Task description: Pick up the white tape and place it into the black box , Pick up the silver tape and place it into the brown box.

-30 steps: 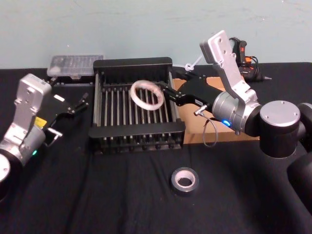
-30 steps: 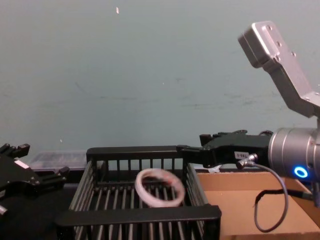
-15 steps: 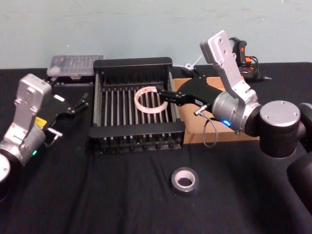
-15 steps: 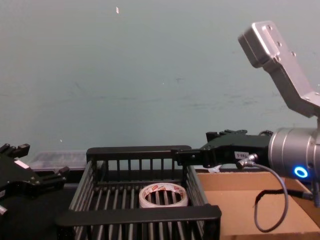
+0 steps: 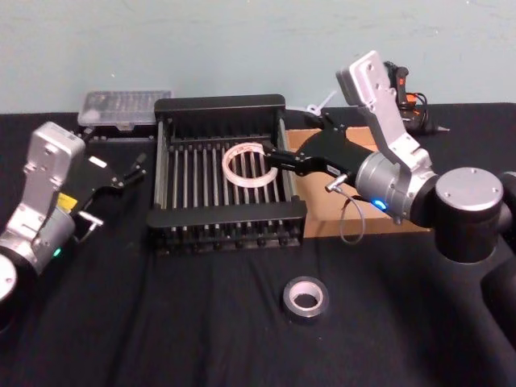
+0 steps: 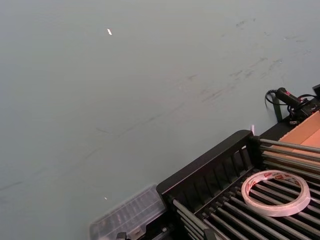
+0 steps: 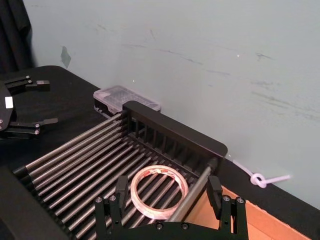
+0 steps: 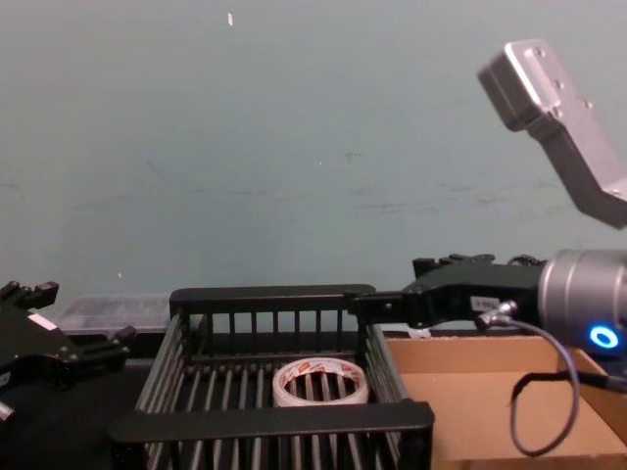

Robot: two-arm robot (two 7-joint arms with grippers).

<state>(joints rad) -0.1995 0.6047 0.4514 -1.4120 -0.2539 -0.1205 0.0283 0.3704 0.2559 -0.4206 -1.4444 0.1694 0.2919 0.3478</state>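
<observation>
The white tape point(image 5: 248, 164) point(image 8: 320, 382) point(image 6: 275, 192) lies flat on the slatted floor of the black box point(image 5: 219, 103) point(image 8: 265, 297), towards its right side. My right gripper point(image 5: 274, 160) point(image 7: 168, 195) point(image 8: 359, 305) hovers open over the box's right rim, just above and beside the roll, holding nothing. The silver tape point(image 5: 305, 299) rests on the black cloth in front of the boxes. The brown box point(image 5: 367, 226) point(image 8: 460, 354) sits right of the black one, partly hidden under my right arm. My left gripper point(image 5: 131, 172) point(image 8: 83, 315) stands open to the left of the black box.
A clear plastic case point(image 5: 125, 107) point(image 7: 125, 96) lies behind the black box at the left. A black and orange tool point(image 5: 407, 101) and a white cable tie point(image 5: 321, 103) lie at the back right. Black cloth covers the table.
The white tape, tilted in the air over the black box a second ago, has dropped and now lies flat on its floor. My right gripper has drawn back slightly to the right. The left arm is unmoved.
</observation>
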